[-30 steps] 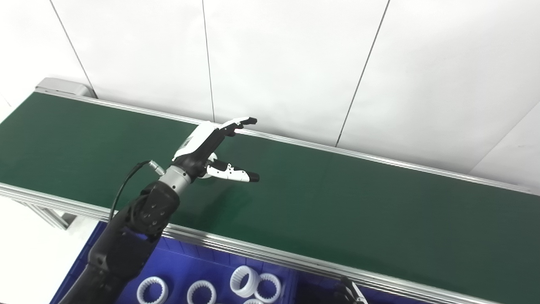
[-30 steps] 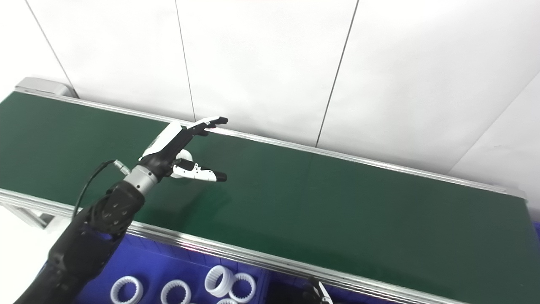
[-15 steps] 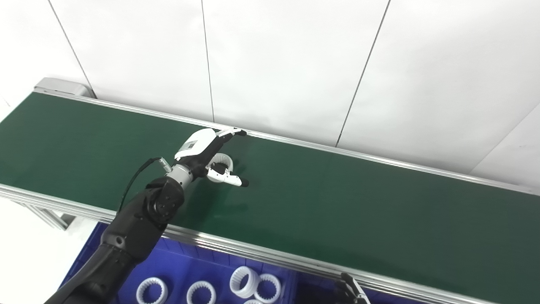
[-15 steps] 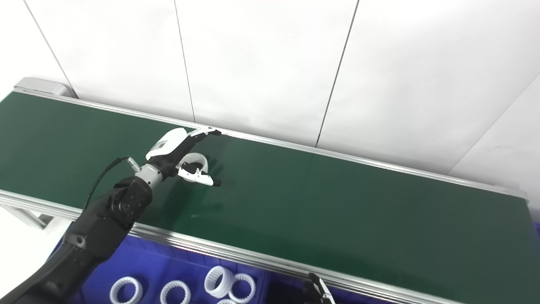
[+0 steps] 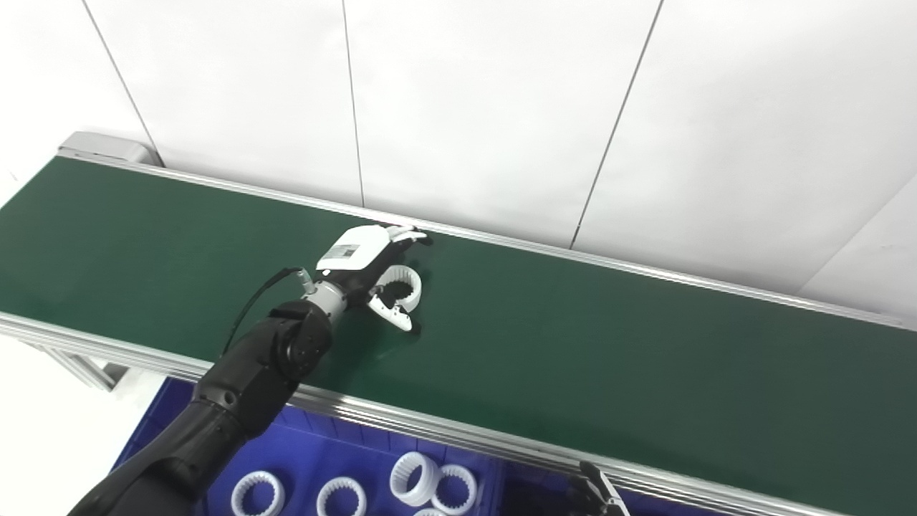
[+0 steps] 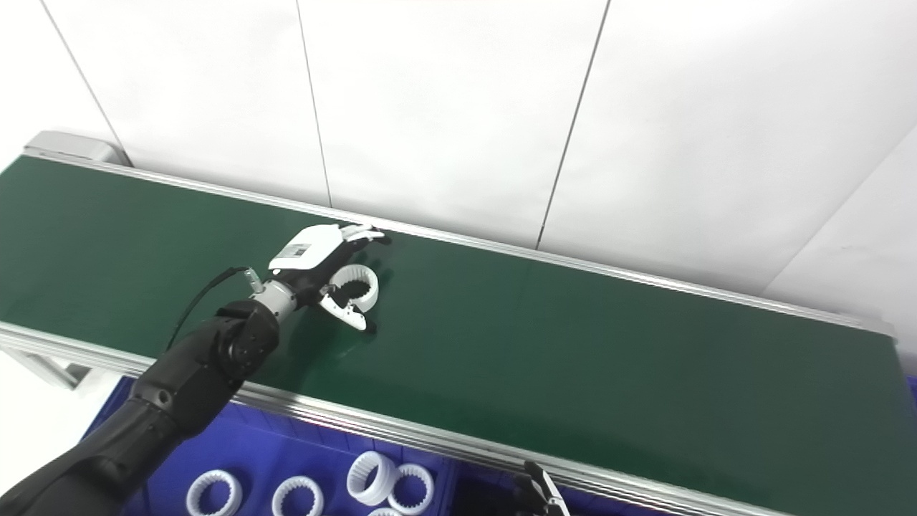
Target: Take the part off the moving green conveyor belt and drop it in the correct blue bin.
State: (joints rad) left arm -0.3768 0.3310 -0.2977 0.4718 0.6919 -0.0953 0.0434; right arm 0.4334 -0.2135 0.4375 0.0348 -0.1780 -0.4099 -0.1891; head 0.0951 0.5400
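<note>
Your count for this station:

- Conveyor belt (image 5: 645, 344), green: 1.
- White toothed ring (image 5: 402, 288) on the belt, toward its far edge: 1.
- Blue bin (image 5: 315, 444) below the belt's near edge: 1 certain. You cannot tell if the blue sliver further right is a second.
- White toothed rings in bin (image 5: 258, 493): 4 whole, plus 1 cut off by the bottom edge.
- Robot hands: 2, namely left hand (image 5: 369, 265) over the belt and right hand (image 5: 594, 491), of which only a tip shows.

Factory-style sorting station, green conveyor belt (image 5: 573, 344), blue bin (image 5: 315, 459), white panel wall (image 5: 487, 107)
</note>
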